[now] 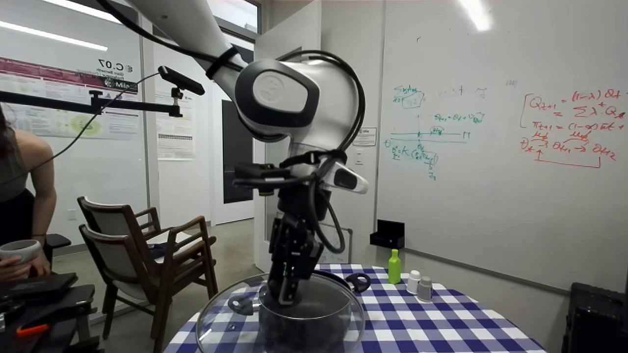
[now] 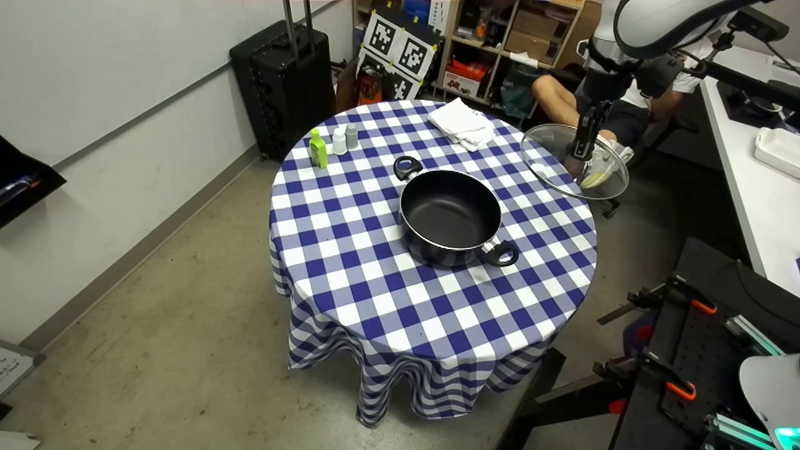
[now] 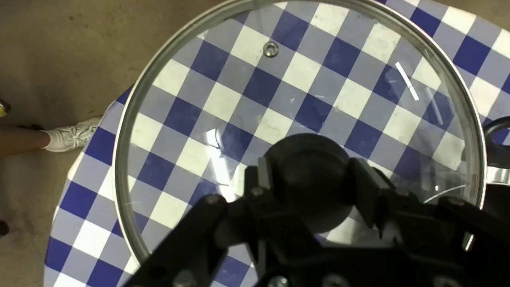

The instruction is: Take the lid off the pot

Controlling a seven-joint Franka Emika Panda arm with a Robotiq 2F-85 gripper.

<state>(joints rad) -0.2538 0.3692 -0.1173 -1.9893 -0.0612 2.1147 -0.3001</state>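
The glass lid is off the pot and hangs in the air beside it, above the checked tablecloth, its dark round knob clasped between the fingers of the gripper. By its looks it will handle as a stiff, fairly light disc — hard but brittle, with the metal rim likely to spare its edge only a little from a knock. The knob is the place to take hold; the smooth glass would offer the fingers poor purchase. Since the knob is round, the lid may pivot or tip if it catches on something, so a slow, level setting-down seems called for. The lifting-off itself looks done.

The pot stands upright on the tablecloth, uncovered, with nothing but its own black bottom showing inside. Near the tablecloth's edge stand a green bottle, a white shaker and a grey shaker — what they hold cannot be seen. In an exterior view a person grips a pale grey mug whose contents do not show.
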